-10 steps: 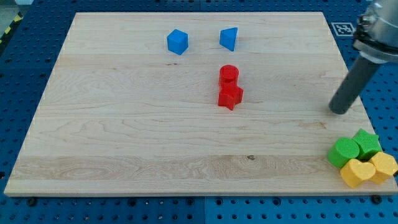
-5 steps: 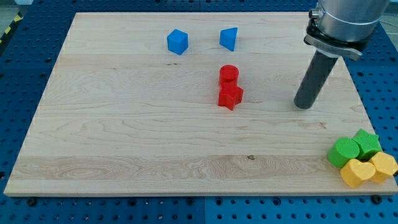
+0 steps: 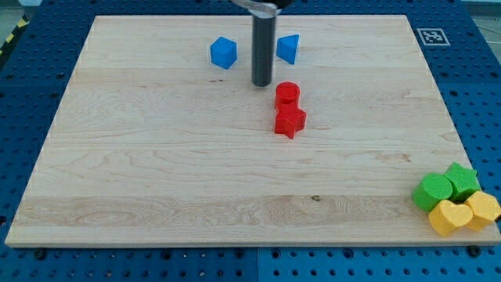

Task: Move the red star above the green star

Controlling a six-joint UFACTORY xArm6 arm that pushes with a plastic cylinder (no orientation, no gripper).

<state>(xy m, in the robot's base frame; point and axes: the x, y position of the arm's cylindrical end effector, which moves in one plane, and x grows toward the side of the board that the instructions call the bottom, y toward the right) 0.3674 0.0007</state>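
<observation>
The red star [image 3: 290, 121] lies near the board's middle, touching the red cylinder [image 3: 287, 93] just above it. The green star [image 3: 462, 181] sits at the view's bottom right corner, partly off the board's edge, beside a green cylinder [image 3: 432, 192]. My tip [image 3: 261, 83] stands on the board up and to the left of the red cylinder, a short gap from it, and below the space between the two blue blocks. It touches no block.
A blue cube [image 3: 223, 52] and a blue wedge-like block [image 3: 289, 48] sit near the view's top. A yellow heart [image 3: 450, 218] and another yellow block [image 3: 483, 210] lie below the green blocks. The wooden board [image 3: 156, 172] rests on a blue perforated table.
My tip has swept from the board's right side leftward and up to beside the red cylinder. No block has moved.
</observation>
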